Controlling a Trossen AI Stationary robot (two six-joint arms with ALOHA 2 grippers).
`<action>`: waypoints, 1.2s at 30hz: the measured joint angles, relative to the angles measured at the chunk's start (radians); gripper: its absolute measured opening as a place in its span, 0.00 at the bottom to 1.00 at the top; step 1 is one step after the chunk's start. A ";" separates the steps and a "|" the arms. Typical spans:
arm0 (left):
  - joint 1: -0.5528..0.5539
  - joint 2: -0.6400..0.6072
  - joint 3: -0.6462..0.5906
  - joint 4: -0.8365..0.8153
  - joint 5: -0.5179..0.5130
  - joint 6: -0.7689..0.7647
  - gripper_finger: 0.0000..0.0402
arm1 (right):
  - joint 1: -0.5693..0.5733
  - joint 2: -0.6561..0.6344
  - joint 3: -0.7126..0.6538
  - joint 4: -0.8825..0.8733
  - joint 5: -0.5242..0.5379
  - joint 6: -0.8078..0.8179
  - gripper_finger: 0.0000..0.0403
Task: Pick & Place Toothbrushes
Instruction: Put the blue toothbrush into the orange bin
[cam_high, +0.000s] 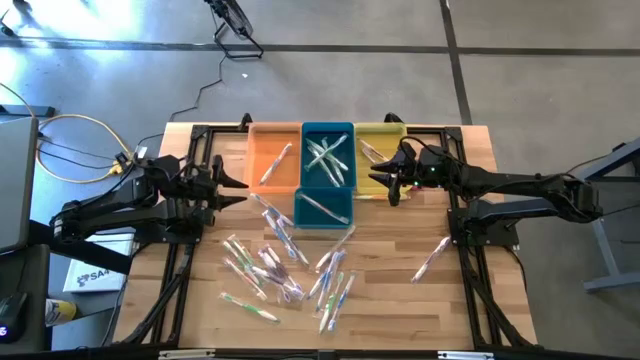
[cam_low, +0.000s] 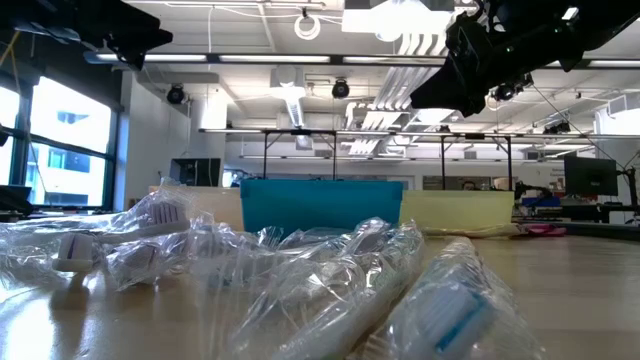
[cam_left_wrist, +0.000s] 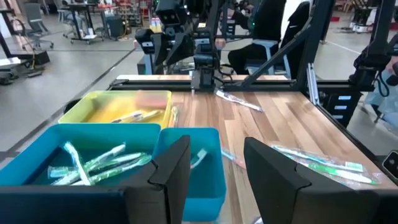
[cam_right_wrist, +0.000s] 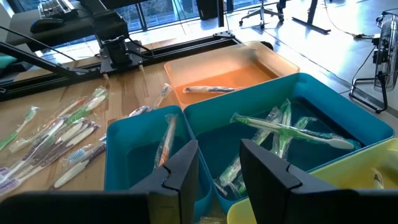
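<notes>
Jaws parted and empty on both: right gripper (cam_high: 393, 181) over the yellow bin (cam_high: 381, 143), left gripper (cam_high: 236, 186) beside the orange bin (cam_high: 274, 160), arms reaching inward. Toothbrushes (cam_high: 285, 268) scattered across the wooden surface (cam_high: 400, 290), pointing every way; green ones crossed in the large blue bin (cam_high: 328, 157), one lying crosswise in the small blue bin (cam_high: 323, 209).

1. The high camera is looking straight down on the whole wooden table (cam_high: 400, 300) from far up.
2. The low camera is sitting at table height, very near the wrapped toothbrushes (cam_low: 330, 280), facing the big blue bin (cam_low: 320, 205).
3. Both wrist cameras are looking out across that blue bin from opposite sides.
</notes>
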 joint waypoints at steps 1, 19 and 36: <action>0.000 0.000 0.000 -0.002 0.000 0.000 0.37 | 0.000 0.000 0.000 0.000 0.000 0.000 0.28; 0.000 0.000 0.000 0.019 0.001 -0.020 0.37 | 0.000 0.000 0.000 0.000 0.003 -0.010 0.28; 0.000 0.000 0.000 0.021 -0.008 -0.018 0.37 | 0.000 0.000 0.000 0.057 0.002 -0.036 0.28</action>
